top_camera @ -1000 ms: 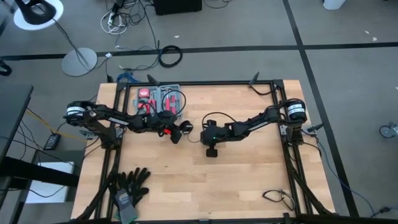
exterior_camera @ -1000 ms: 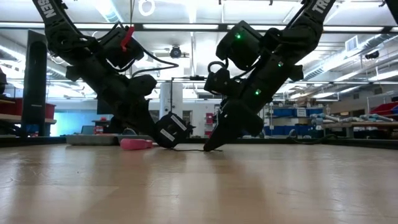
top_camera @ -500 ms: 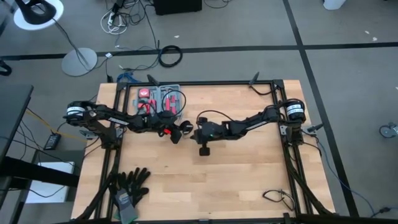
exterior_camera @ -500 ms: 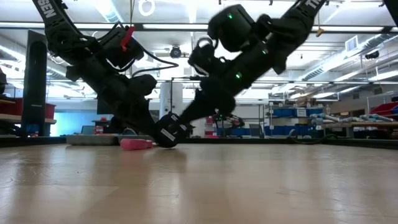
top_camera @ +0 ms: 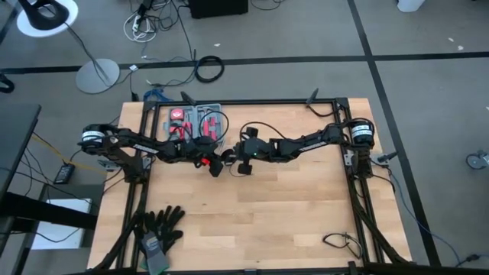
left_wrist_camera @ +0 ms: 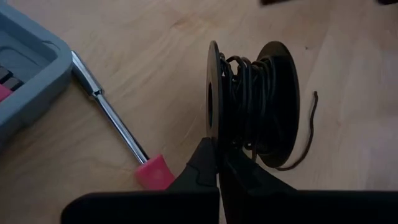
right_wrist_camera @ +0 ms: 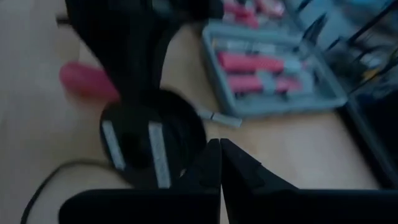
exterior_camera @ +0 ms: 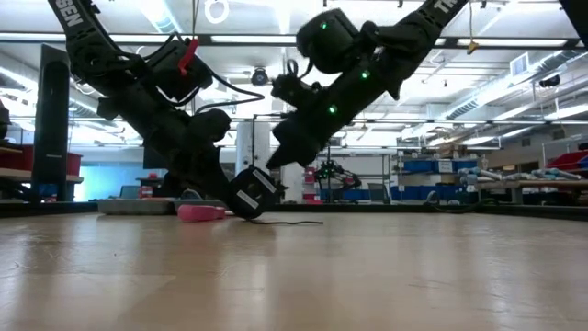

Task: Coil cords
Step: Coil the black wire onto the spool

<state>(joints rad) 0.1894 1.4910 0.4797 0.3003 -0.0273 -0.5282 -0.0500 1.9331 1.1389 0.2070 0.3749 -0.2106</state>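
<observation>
From above, the right claw has swung across the counter to meet the left claw, fingers together, empty. Low down, it has lifted. At the left wrist, pinched fingers hold the spool of cord beside a screwdriver.

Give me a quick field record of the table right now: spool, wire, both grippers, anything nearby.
spool: black spool, wire wound on it, on the table near its middle
loose wire end: short tail lying on the wood beside the spool
left gripper: shut on the spool's flange
right gripper: shut, close to the spool; whether it holds wire is not visible
nearby: red-handled screwdriver, grey tool case
</observation>
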